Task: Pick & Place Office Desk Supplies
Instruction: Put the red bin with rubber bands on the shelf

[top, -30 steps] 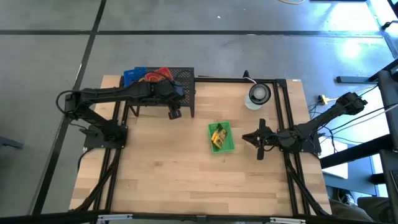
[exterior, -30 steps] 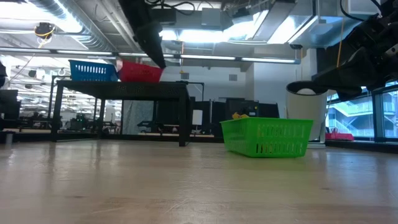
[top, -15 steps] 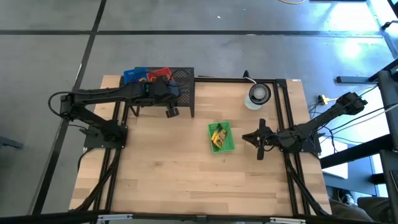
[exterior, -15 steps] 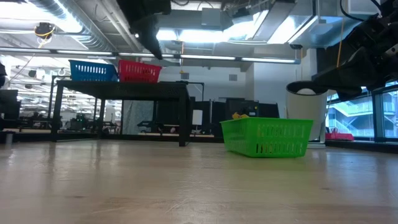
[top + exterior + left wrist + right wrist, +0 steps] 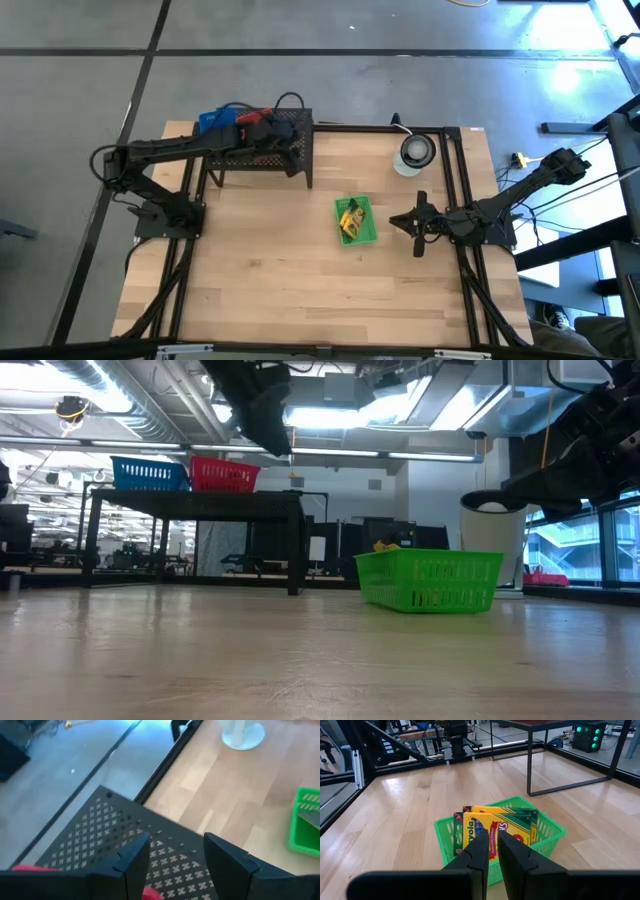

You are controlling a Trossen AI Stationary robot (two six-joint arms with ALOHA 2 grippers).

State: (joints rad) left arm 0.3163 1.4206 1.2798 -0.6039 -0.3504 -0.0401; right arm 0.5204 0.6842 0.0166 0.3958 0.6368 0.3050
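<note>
- placement looks done at the black perforated rack [image 5: 285, 140], where the left hand [image 5: 172, 857] hovers over the top with fingers about half open and nothing between them.
- red basket [image 5: 224, 475] and blue basket [image 5: 150, 473], both ribbed plastic, sit side by side on the rack's top.
- crayon boxes [image 5: 492, 830], glossy yellow card, stand upright in the green lattice basket [image 5: 547, 837] mid-counter [image 5: 300, 290].
- right hand [image 5: 490, 845] waits just beside that basket, fingers nearly shut, empty.
- next move, by the look of it: left arm clears the rack and reaches for another supply.
</note>
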